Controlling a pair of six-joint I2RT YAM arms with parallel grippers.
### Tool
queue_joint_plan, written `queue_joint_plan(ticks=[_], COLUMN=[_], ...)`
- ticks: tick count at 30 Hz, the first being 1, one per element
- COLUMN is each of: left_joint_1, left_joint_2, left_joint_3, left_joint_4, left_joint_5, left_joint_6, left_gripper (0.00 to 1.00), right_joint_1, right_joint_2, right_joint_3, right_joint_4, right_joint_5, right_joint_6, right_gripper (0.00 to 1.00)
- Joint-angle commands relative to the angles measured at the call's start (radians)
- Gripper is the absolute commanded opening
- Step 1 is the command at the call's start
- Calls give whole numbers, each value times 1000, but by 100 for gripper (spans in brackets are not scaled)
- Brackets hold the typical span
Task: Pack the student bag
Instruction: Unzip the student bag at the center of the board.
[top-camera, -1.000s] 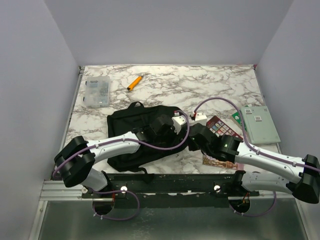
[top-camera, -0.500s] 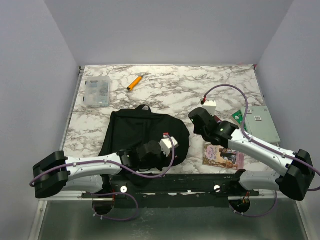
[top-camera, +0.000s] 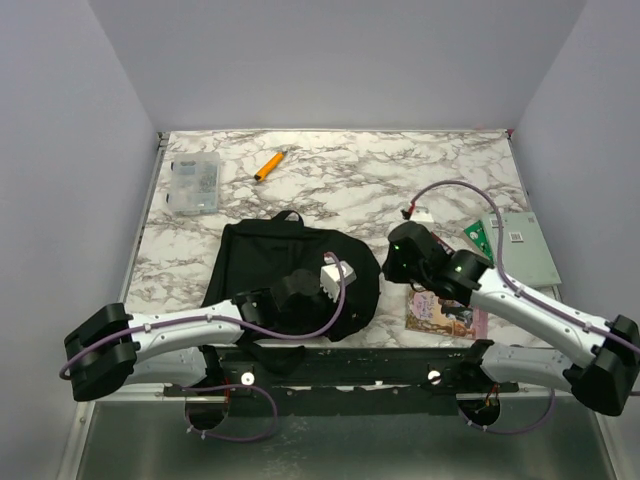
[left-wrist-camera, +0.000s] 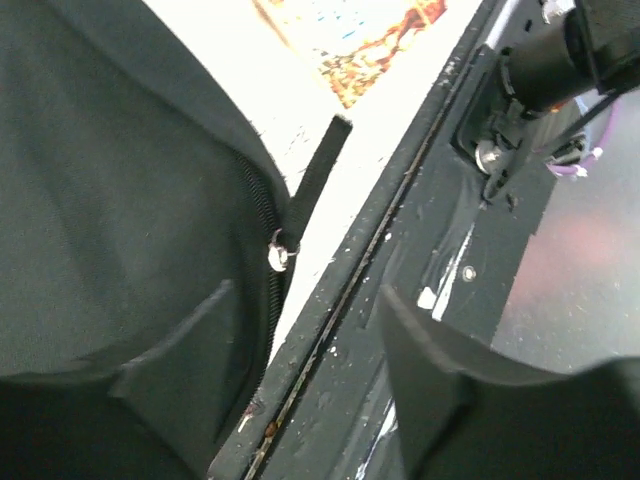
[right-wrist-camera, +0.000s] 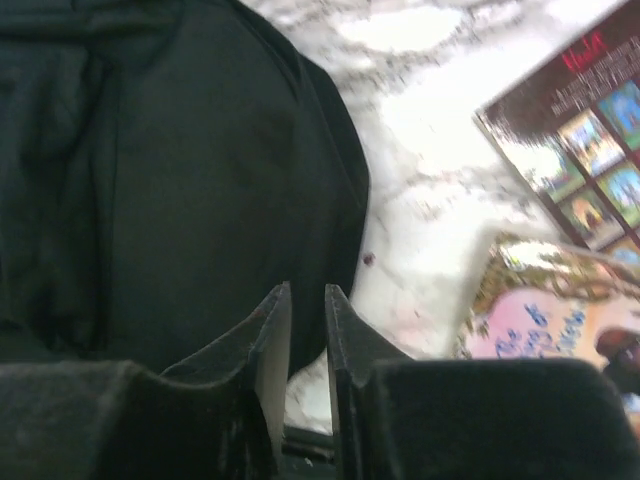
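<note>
The student bag (top-camera: 268, 262) lay flat on the counter (top-camera: 400, 180), near its front left. The left pincer (left-wrist-camera: 305, 335) hovered released over the zipper pull (left-wrist-camera: 279, 252). The right pincer (right-wrist-camera: 308, 330), barely parted and empty, hung beside the bag. Pinching that small pull squarely, then dragging along the zipper's line, would likely open it cleanly.

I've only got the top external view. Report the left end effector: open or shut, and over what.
Observer: Left end effector is open and empty; one finger over the student bag, the other over the black base rail.
Operator: Find the zipper.
Observer: Zipper runs along the bag's edge nearest the rail; a metal ring there meets a black strap.
Operator: Now the right one.
Observer: Right end effector shows a narrow gap, nothing in it, above the bag's edge.
</note>
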Motion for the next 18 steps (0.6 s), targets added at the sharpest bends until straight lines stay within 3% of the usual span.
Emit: queue_joint_plan(ticks=[1,6,12,16,18], left_joint_1=[2,-4,-3,-2,1], left_joint_2=[-5,33,192,254,265], left_joint_3=[78,157,294,317,322], left_joint_4=[-34,-63,-162,-168,-172], left_joint_5=[104,29,56,41,23], left_joint_6=[53,131,136,124,117], left_gripper=[69,72,72,61,51], right_joint_1=[3,2,3,3,3], right_joint_2=[-146,-260,-272,-272,-277], right_joint_3=[-62,-86,-67,-66,-77], right_joint_4=[-183,-256,-284,-265,-253], right_joint_5=[-33,25,13,-81,-138], right_joint_6=[138,166,160,97,75], right_gripper=[28,34,37,48,54])
